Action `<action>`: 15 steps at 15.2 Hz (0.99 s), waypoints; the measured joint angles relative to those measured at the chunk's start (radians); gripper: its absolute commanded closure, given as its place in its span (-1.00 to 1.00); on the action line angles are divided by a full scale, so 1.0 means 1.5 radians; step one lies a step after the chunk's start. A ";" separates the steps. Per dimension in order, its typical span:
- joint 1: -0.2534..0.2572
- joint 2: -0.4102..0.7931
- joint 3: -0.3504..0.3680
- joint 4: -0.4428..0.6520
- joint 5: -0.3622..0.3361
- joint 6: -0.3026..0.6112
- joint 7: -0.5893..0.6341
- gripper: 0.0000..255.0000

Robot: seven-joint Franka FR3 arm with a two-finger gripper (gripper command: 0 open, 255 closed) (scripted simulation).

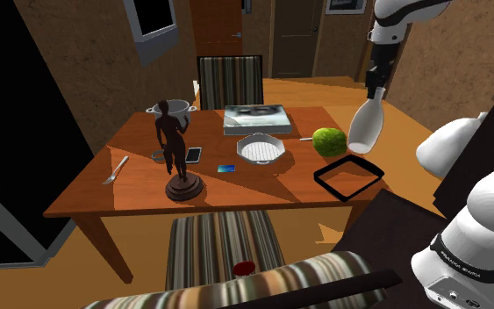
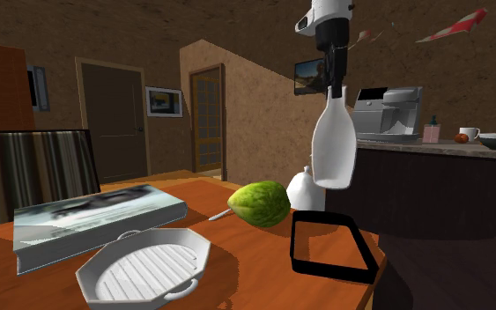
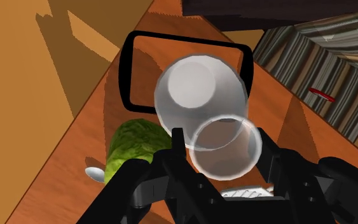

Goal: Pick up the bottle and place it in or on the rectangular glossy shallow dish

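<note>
While the gripper [image 1: 375, 90] clasps one white bottle [image 1: 367, 125] by its neck, the bottle hangs upright in the air above the table [image 1: 139, 189]. It is over the middle of the one black dish [image 1: 348, 176], which is beside the one green melon [image 1: 329, 141]. One white ribbed pan [image 1: 261, 149], one pot [image 1: 173, 111], one statue [image 1: 176, 149], one fork [image 1: 116, 169] and one phone [image 1: 193, 154] also sit on the table. Dish and pan show bare floors; what the pot holds cannot be told.
</note>
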 measured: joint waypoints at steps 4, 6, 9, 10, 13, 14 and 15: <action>0.000 0.002 0.000 -0.034 -0.001 0.036 0.004 1.00; 0.000 0.004 -0.002 -0.049 -0.001 0.052 0.004 1.00; 0.000 0.010 -0.002 -0.069 -0.001 0.078 0.006 1.00; -0.001 0.011 -0.003 -0.078 -0.001 0.089 0.005 1.00; -0.002 0.018 -0.005 -0.098 -0.001 0.115 0.005 1.00; -0.002 0.021 -0.006 -0.105 -0.001 0.125 0.005 1.00; -0.002 0.024 -0.007 -0.112 -0.001 0.135 0.005 1.00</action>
